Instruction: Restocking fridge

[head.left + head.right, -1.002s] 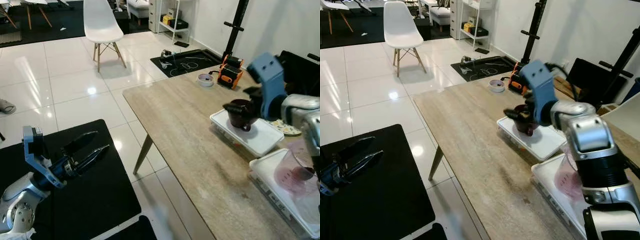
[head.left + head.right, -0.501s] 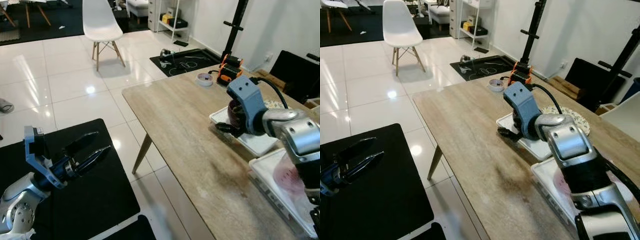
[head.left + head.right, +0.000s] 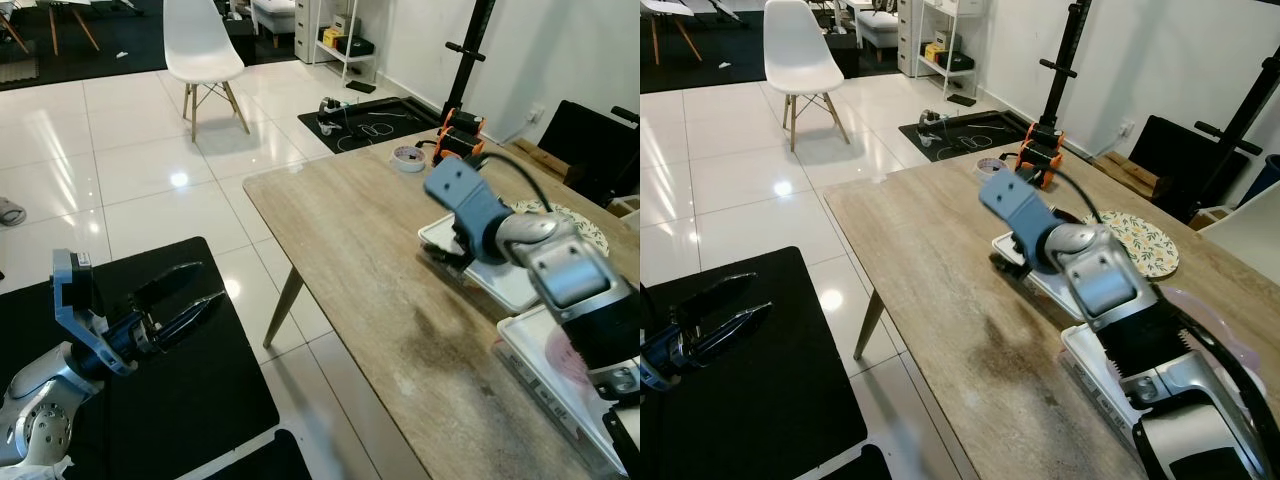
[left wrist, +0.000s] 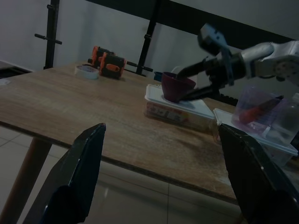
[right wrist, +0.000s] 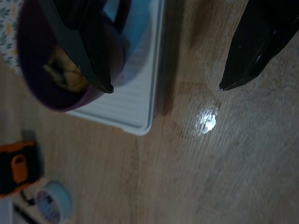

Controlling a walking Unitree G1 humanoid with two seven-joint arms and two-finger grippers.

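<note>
Two grippers are in play: the left gripper [image 3: 185, 300], nearest the camera, hangs low over a black floor mat [image 3: 180, 400] beside the long pale wooden bench [image 3: 370, 260], its two black fingers spread apart and holding nothing, while the right gripper [image 5: 163, 86] reaches across the bench to a flat white lidded container [image 4: 180, 109]. In the right wrist view its fingers stand wide apart, one finger inside or against the rim of a dark purple bowl [image 4: 177, 86] that stands on the container's lid, the other over bare wood just off the container's edge; nothing is clamped. The bowl holds something yellowish that is too blurred to name. By my reading the step in hand is taking hold of an item for the fridge, either the bowl or the container beneath it, and the next move calls for settling the fingers on one of them and closing firmly enough to lift without tipping the bowl. Counting outward: one white lidded container with one purple bowl, one clear plastic tub [image 3: 570, 370] with something reddish inside at the near right end, one patterned round mat [image 3: 1140, 243], one roll of tape [image 3: 409, 158], an orange and black device [image 3: 452, 142] at the far edge, and one white chair [image 3: 203, 45] on the tiled floor beyond.
</note>
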